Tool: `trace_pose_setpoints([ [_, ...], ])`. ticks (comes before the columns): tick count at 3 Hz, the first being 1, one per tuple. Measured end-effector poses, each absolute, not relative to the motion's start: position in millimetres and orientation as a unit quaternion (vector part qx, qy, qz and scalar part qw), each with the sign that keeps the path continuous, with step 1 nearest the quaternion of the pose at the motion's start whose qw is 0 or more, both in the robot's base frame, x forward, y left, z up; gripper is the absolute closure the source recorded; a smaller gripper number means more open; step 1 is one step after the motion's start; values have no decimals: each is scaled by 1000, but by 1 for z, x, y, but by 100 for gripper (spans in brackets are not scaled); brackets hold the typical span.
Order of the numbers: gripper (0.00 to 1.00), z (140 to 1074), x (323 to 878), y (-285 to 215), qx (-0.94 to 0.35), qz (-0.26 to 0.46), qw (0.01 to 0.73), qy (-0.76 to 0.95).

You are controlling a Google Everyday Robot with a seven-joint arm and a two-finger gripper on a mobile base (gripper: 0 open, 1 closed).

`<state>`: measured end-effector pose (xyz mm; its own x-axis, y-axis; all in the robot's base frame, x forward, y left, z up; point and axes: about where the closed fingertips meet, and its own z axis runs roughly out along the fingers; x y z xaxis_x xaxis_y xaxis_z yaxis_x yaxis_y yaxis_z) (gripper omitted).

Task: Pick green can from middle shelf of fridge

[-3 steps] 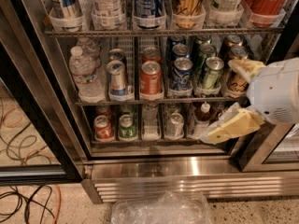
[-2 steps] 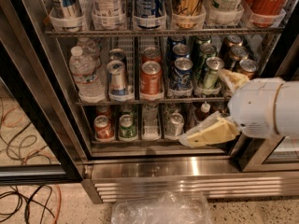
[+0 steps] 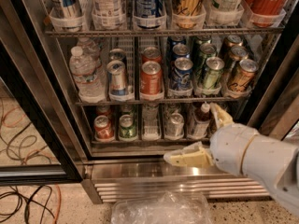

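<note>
I see my cream two-finger gripper [image 3: 190, 132] spread wide, empty, low before the stainless-steel fridge [image 3: 163, 186]. The dark green aluminium can [image 3: 211, 72] stands on the grey wire middle shelf [image 3: 154, 100], between blue cans [image 3: 181, 73] and bronze cans [image 3: 242, 74].

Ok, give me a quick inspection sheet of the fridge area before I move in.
Surface: middle shelf, lanes packed with drinks.
Job's things: green can upright at the front of its lane, between a blue can and a brown can; fridge.
Clutter: water bottle and red can on the same shelf; plastic bag on the floor.
Hand: hand open, holding nothing, low by the bottom shelf, below the green can.
Cables: cables loose on the floor at left.
Surroundings: open fridge door at left, speckled floor below.
</note>
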<state>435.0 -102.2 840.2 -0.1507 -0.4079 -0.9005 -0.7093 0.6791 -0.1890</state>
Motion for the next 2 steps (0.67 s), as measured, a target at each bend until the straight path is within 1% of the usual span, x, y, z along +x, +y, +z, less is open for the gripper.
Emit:
trace_pose_setpoints([
  [1, 0, 846, 433, -97, -357, 156, 558, 733],
  [2, 0, 843, 436, -97, -354, 148, 568, 728],
])
